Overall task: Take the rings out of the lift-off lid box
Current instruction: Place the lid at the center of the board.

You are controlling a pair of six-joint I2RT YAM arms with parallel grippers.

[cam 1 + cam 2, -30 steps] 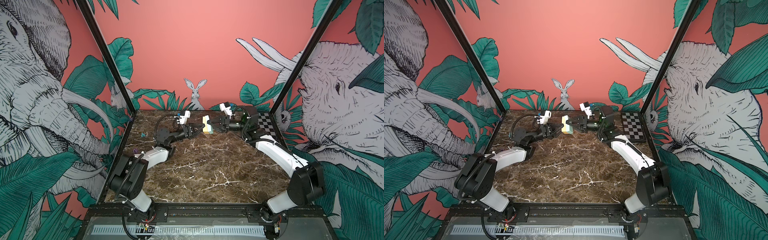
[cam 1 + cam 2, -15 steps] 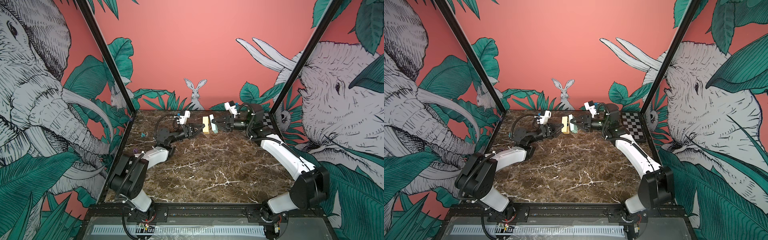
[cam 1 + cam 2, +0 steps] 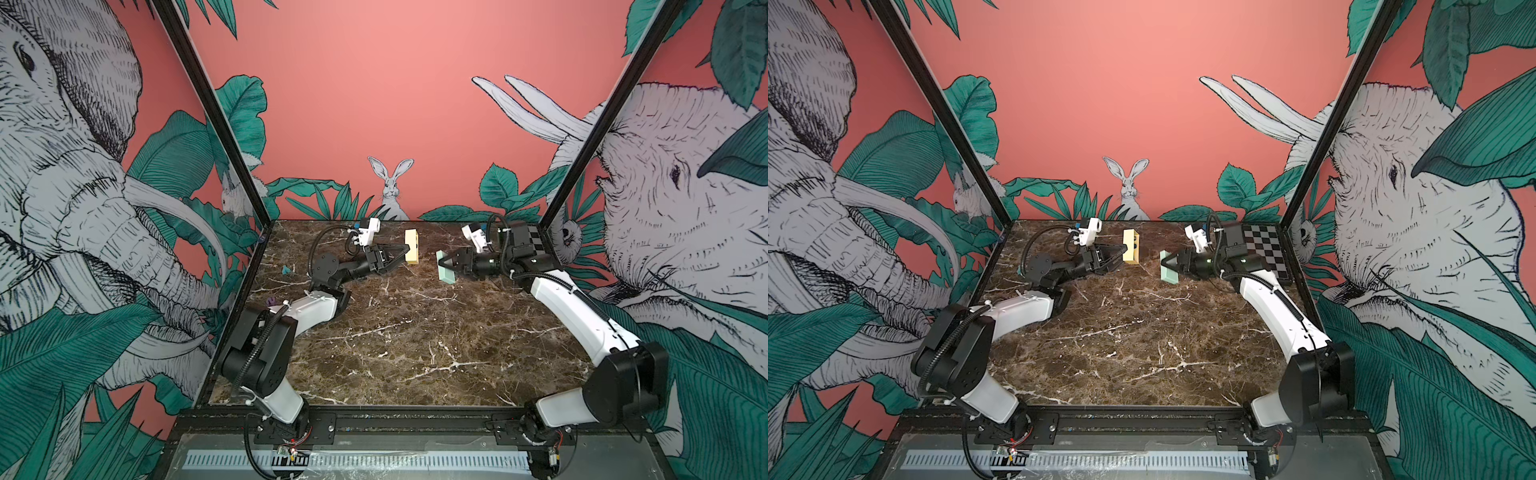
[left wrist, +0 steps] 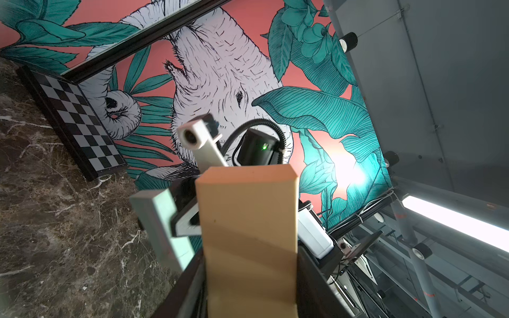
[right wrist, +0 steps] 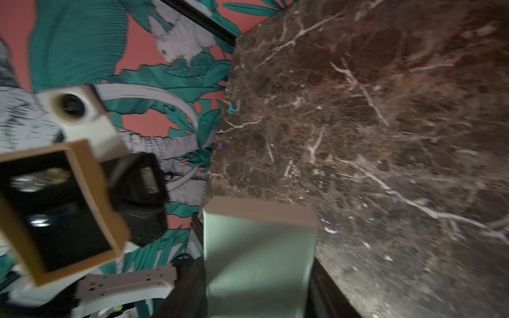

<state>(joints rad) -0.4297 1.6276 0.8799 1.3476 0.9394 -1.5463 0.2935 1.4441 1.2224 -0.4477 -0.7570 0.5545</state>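
Observation:
The lift-off lid box is in two parts, held in the air at the back of the table. My left gripper is shut on the cream base, which stands on edge. My right gripper is shut on the mint-green lid, a short gap to the right of the base and slightly lower. In the right wrist view the base's open side shows a black lining with pale blurred glints. I cannot make out the rings.
A black-and-white checkerboard lies at the back right, behind the right arm. A small teal lump and a small purple lump sit near the left wall. The marble table stretches toward the front.
The lid has come off the base. My right gripper has carried it to the right and a little down, opening a gap. The left arm has held still with the base.

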